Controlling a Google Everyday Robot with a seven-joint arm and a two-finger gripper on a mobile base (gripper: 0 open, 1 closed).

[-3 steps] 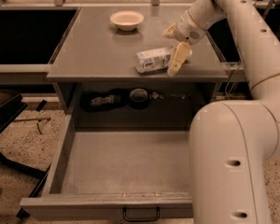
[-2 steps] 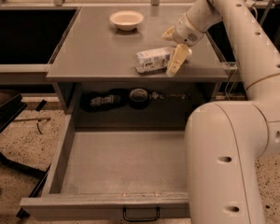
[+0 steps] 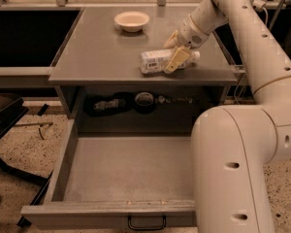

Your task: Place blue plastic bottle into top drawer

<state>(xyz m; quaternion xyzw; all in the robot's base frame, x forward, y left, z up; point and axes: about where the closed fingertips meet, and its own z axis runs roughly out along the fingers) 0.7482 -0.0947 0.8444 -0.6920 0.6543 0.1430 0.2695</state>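
Observation:
The blue plastic bottle (image 3: 154,61) lies on its side on the grey cabinet top (image 3: 97,47), white cap pointing right. My gripper (image 3: 174,50) reaches down from the right and straddles the bottle's cap-side half. One finger (image 3: 177,60) is in front of it and the other behind, open around it. The bottle rests on the top. The top drawer (image 3: 111,207) is pulled out wide below, with a bare grey floor and a small dark handle (image 3: 146,223) on its front.
A round cream bowl (image 3: 131,21) stands at the back of the cabinet top. A dark shelf recess (image 3: 136,102) under the top holds small dark objects. My large white arm (image 3: 237,159) covers the drawer's right side. Speckled floor lies to the left.
My gripper has shifted a little left along the bottle, so the fingers now straddle more of its body and the cap shows to their right. The bottle has stayed put.

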